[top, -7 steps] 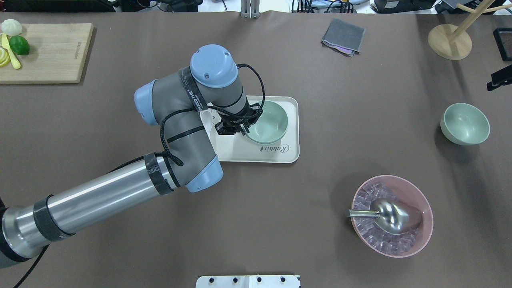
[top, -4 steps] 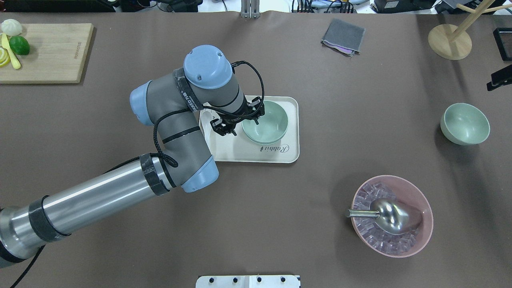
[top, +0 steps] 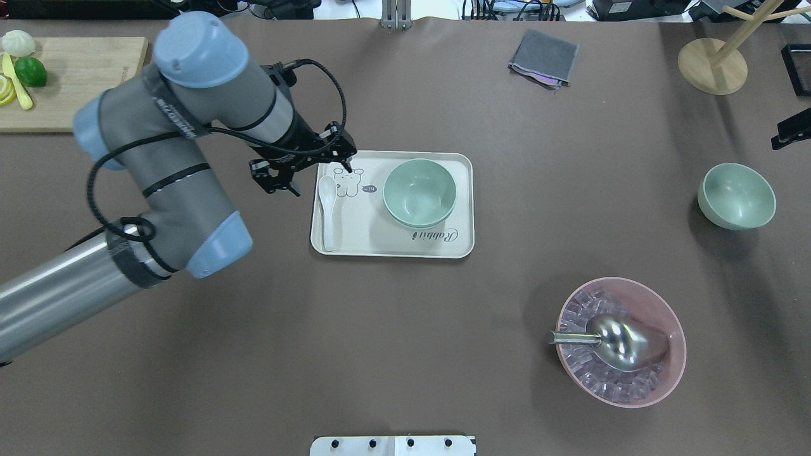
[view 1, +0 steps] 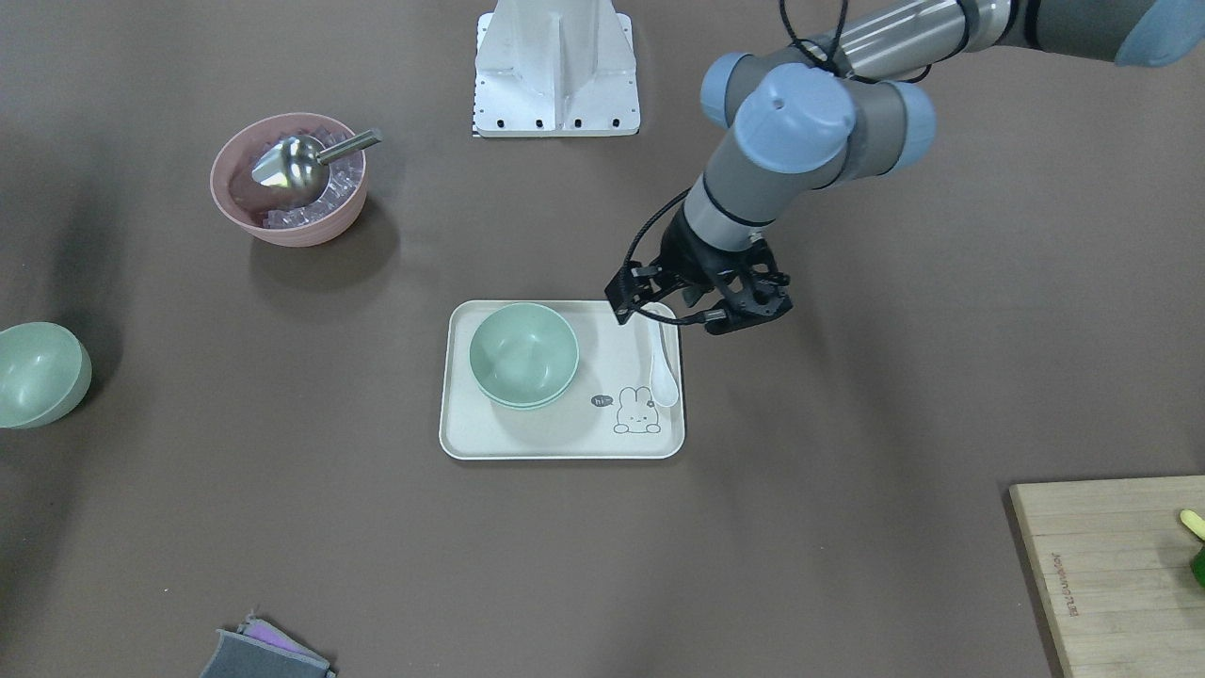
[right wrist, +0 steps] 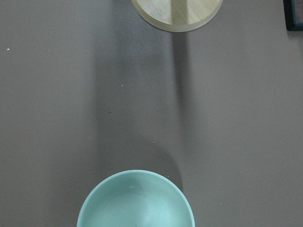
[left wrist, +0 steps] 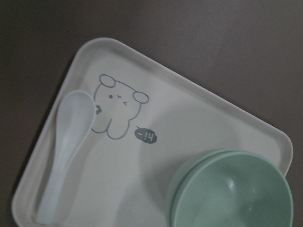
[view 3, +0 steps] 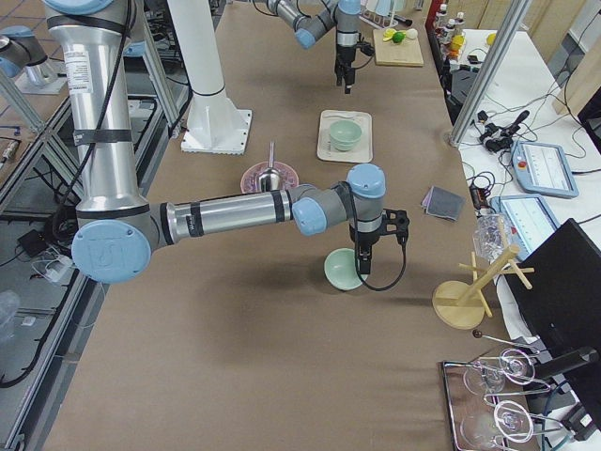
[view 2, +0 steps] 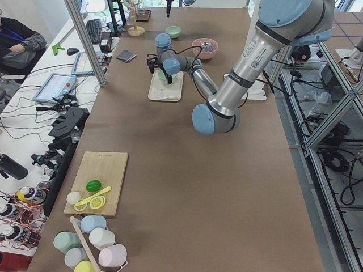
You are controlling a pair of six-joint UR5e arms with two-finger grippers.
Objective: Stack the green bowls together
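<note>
Two green bowls point(top: 419, 193) sit nested on the cream tray point(top: 380, 244); they also show in the front view point(view 1: 523, 355) and the left wrist view point(left wrist: 232, 191). My left gripper point(top: 317, 177) is open and empty, raised over the tray's left edge, apart from the stack; it also shows in the front view point(view 1: 692, 315). A third green bowl point(top: 737, 195) stands alone at the right and shows in the right wrist view point(right wrist: 136, 201). My right gripper point(view 3: 362, 268) hangs above that bowl in the exterior right view; I cannot tell if it is open.
A white spoon point(top: 326, 209) lies on the tray's left side. A pink bowl with ice and a metal scoop point(top: 621, 342) stands front right. A wooden stand base point(top: 713, 65), a grey cloth point(top: 543, 57) and a cutting board point(top: 70, 82) lie along the far edge.
My left gripper has left the rim of the top bowl and drawn back to the left and upward, past the spoon. The two bowls stay nested on the tray.
</note>
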